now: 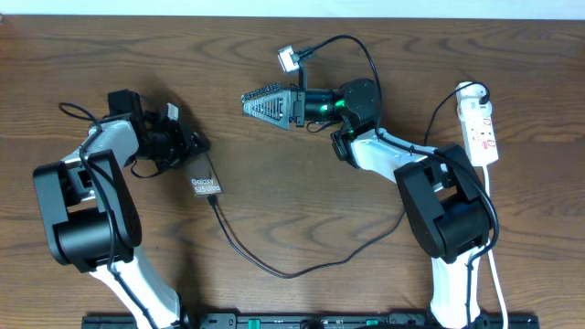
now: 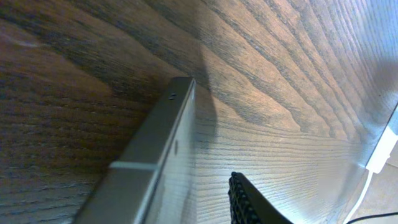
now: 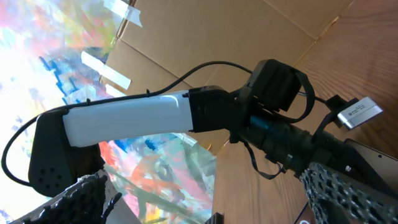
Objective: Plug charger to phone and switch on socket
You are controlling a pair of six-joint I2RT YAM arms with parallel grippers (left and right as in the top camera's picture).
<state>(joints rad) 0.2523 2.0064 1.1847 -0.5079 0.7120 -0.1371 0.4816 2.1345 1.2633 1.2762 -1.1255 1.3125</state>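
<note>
Charger (image 1: 294, 274) looks seated in the phone's (image 1: 206, 181) near end, so it's the socket (image 1: 482, 128) next, lying front-to-back far right of the phone, to the right of the right gripper (image 1: 249, 100), which gapes empty and points away.

The tabletop (image 1: 320, 183) carries one phone (image 1: 206, 183), one black charger cable (image 1: 274, 268) and one white power strip (image 1: 481, 128). There are two robot arms: the left arm (image 1: 87, 210) and the right arm (image 1: 443, 201).
</note>
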